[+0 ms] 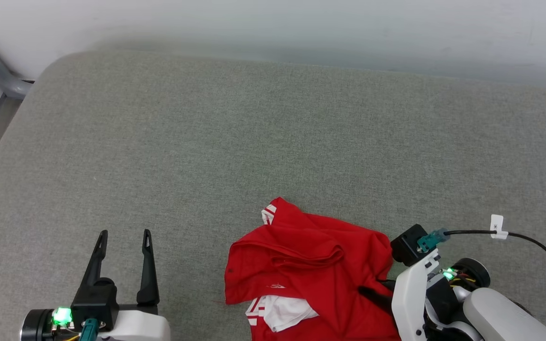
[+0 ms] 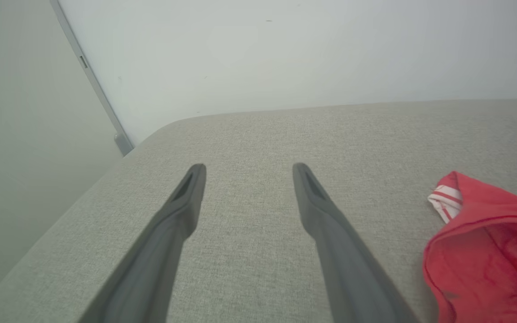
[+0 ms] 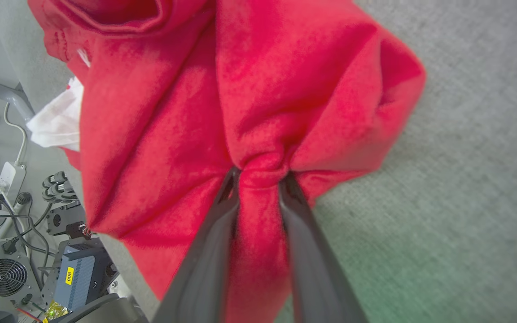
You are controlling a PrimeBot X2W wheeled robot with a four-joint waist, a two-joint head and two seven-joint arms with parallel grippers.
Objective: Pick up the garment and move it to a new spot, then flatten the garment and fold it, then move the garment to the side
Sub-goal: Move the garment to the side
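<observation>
**Right claw pinched on the red shirt; left claw wide and bare**

The garment (image 1: 311, 265) lies crumpled on the grey cushion (image 1: 254, 142), near the cushion's front edge and right of its middle. It is a loose red heap. A white sleeve with striped trim shows at its near side, and a second bit of striped trim peeks out at its far corner. In the right wrist view, part of the red cloth lies near the cushion's edge, with a fan box (image 3: 0, 276) and a blue box (image 3: 76, 278) on the floor beyond that edge.

The right gripper (image 3: 260, 175) sits at the cushion's front right, right against the right-hand side of the heap. Its two dark fingers are drawn in narrow on a gathered bunch of red cloth, and folds fan out from the pinch between the tips. In the head view one dark finger (image 1: 375, 294) lies on the shirt's right edge. A black cable (image 1: 538, 246) runs off the wrist over the cushion's right side.

The left gripper (image 1: 125, 233) is over the cushion's front left, well apart from the shirt. Its fingers are spread wide with only grey weave between them. In the left wrist view the shirt's striped corner lies off to the side of these fingers, not touching them.
</observation>
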